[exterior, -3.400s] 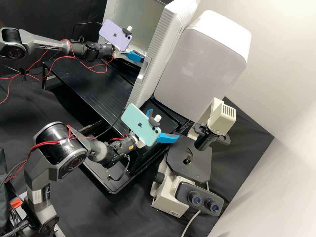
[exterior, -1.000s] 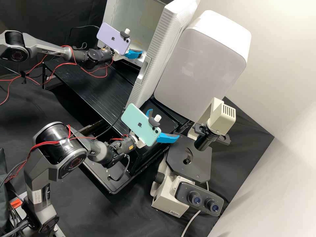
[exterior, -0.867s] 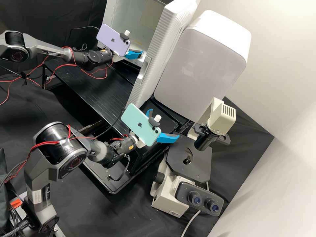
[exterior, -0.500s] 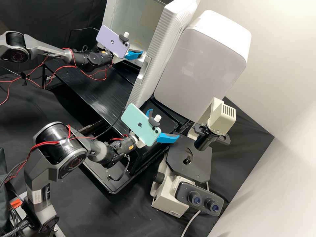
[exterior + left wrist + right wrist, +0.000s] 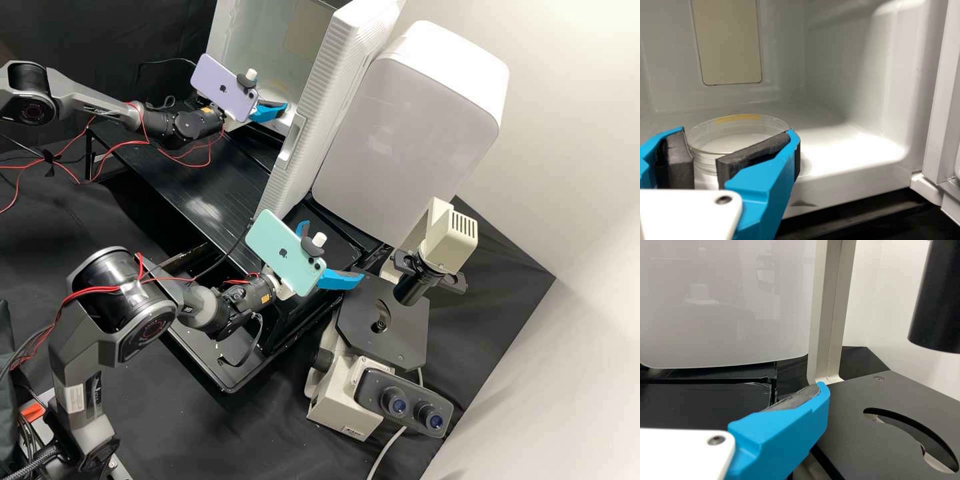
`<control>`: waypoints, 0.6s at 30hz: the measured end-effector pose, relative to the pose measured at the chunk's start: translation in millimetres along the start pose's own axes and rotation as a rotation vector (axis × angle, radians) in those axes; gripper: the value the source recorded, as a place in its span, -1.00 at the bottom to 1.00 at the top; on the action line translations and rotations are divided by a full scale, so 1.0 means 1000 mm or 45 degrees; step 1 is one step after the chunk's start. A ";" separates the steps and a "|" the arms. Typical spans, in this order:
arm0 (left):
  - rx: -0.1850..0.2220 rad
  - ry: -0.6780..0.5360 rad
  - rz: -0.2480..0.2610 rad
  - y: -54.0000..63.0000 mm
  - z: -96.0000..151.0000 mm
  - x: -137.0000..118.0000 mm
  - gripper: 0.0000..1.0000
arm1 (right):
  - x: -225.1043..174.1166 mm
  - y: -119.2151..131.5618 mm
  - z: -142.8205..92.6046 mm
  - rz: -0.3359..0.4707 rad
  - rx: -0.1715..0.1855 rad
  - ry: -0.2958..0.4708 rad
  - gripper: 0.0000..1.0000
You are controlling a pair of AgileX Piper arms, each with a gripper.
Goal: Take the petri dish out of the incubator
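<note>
**Dish gripped at the incubator's mouth**

The dish (image 5: 735,132), a clear, shallow round, was seen between the blue fingers of the left gripper (image 5: 730,145), low in the incubator (image 5: 850,75) and near its front lip. The black pads (image 5: 752,152) were set against its side wall from both sides, so the gripper was judged to be closed on the dish at a middling width. Whether the dish rested on the floor beneath or was lifted just off it could not be told.

The dish was judged light, stiff and brittle, with smooth walls that would slip under a weak hold and might crack under a hard one. A loose lid was thought likely. A hold across the widest part, low enough to catch the base and not the lid alone, was therefore judged best, with the dish carried level.

In the high view the left arm (image 5: 100,103) was stretched nearly level, its wrist turned toward the open chamber.

The right arm (image 5: 200,307) was held low and level, with the right gripper (image 5: 343,277) well apart from the dish. The microscope stage (image 5: 880,420) lay just ahead of and below it. Whether this gripper was open could not be told.
</note>
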 end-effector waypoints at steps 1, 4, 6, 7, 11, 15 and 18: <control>-0.015 0.000 -0.002 0.000 -0.001 -0.002 -1.00 | 0.000 0.000 0.000 0.000 0.000 0.000 1.00; -0.023 -0.014 -0.005 0.001 -0.002 -0.008 -1.00 | 0.000 0.000 0.000 0.000 0.000 0.000 1.00; -0.027 -0.019 -0.008 0.002 -0.003 -0.011 -1.00 | 0.000 0.000 0.000 0.000 0.000 0.000 1.00; -0.034 -0.020 -0.010 0.003 -0.004 -0.013 -1.00 | 0.000 0.000 0.000 0.000 0.000 0.000 1.00; -0.037 -0.028 -0.016 0.005 -0.007 -0.020 -1.00 | 0.000 0.000 0.000 0.000 0.000 0.000 1.00; -0.043 -0.042 -0.010 0.008 -0.008 -0.024 -1.00 | 0.000 0.000 0.000 0.000 0.000 0.000 1.00; -0.054 -0.050 -0.014 0.012 -0.008 -0.028 -1.00 | 0.000 0.000 0.000 0.000 0.000 0.000 1.00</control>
